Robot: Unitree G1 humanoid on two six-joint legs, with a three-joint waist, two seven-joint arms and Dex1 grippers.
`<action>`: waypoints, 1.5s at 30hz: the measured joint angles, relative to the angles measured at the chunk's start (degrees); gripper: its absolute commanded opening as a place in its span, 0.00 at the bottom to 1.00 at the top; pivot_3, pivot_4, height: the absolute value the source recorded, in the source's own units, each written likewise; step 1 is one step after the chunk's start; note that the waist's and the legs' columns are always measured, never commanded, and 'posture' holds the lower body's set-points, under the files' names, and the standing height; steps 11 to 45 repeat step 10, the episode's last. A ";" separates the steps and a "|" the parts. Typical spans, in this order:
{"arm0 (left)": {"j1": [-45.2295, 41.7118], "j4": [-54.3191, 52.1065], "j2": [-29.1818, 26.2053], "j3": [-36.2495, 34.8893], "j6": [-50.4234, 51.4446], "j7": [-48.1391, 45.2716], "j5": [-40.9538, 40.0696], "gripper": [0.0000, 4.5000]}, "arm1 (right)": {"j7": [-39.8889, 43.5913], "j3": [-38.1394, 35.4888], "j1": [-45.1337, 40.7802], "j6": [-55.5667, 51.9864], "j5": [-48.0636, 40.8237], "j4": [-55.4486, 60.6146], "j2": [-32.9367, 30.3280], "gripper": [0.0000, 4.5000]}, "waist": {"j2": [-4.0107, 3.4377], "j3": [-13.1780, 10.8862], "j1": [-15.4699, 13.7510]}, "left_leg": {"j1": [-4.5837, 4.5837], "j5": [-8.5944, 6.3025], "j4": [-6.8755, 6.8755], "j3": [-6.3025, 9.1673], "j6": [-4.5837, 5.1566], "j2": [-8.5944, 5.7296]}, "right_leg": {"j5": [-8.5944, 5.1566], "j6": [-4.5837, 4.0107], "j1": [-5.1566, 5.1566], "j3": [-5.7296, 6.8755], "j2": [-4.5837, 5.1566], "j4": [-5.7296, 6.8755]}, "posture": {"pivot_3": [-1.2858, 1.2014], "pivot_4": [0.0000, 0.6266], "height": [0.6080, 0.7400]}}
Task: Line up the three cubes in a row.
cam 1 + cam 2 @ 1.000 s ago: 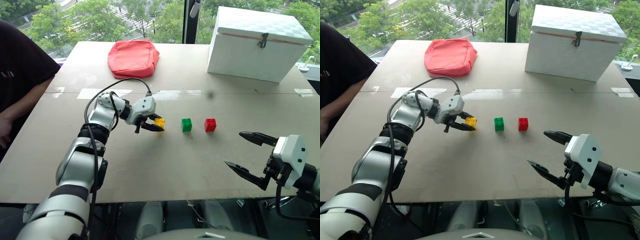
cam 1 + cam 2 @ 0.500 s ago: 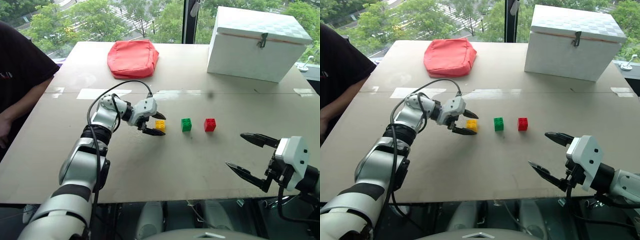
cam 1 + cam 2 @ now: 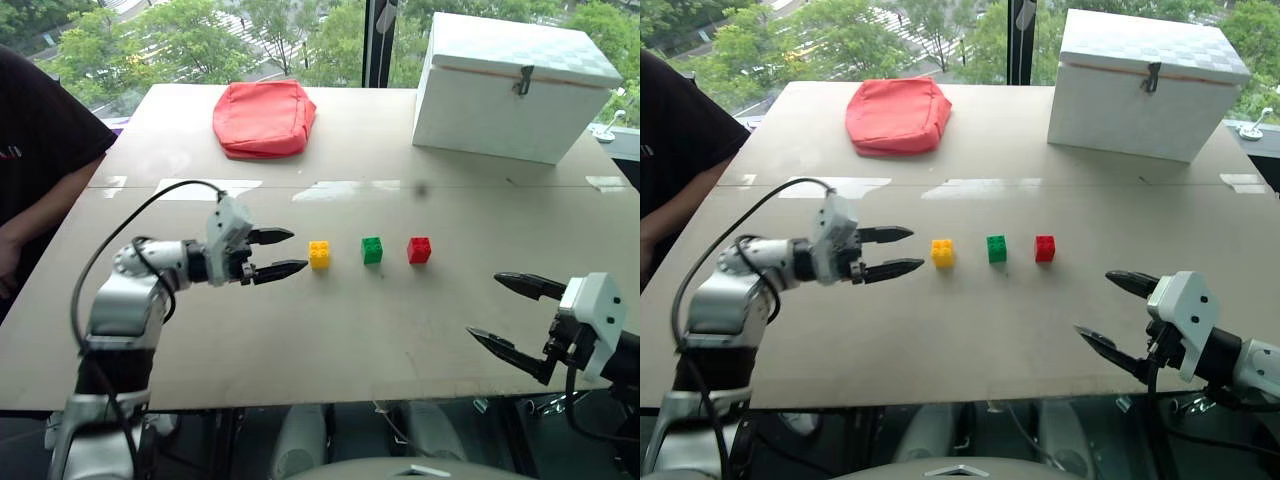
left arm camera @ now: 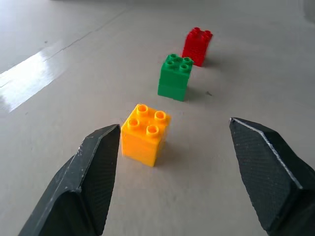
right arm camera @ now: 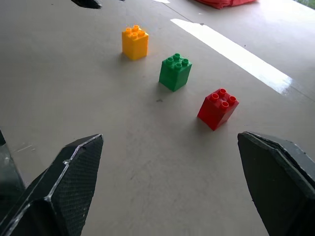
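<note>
Left eye view: the yellow cube (image 3: 319, 254), green cube (image 3: 372, 249) and red cube (image 3: 419, 249) stand studs-up in a straight, evenly spaced row near the middle of the table (image 3: 330, 330), none touching another. No writing or brand mark can be read on them. The left gripper (image 3: 282, 252) hovers just beside the yellow cube on its left, jaws spread and holding nothing. The right gripper (image 3: 512, 316) hangs near the table's front edge, well apart from the red cube, its jaws spread wide and empty. A red bag (image 3: 263, 117) and a white box (image 3: 520, 85) with a metal latch sit at the far side. A person's arm (image 3: 28, 215) rests at the table's left edge.
</note>
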State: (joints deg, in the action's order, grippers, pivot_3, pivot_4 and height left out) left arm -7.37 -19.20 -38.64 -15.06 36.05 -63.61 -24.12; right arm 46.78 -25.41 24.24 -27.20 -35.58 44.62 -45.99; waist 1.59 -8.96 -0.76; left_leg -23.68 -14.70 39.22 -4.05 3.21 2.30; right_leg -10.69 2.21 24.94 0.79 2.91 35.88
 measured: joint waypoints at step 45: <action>28.49 -18.06 5.00 -13.34 4.60 11.10 -5.47 0.79 | 6.95 -1.86 2.45 4.16 3.79 -11.10 -0.56 1.00 | -0.17 0.10 -0.03 | 0.34 -0.16 -0.01 -0.08 -0.30 0.00 | 0.00 -0.02 -0.19 0.03 0.29 0.01 | 0.52 0.24 1.00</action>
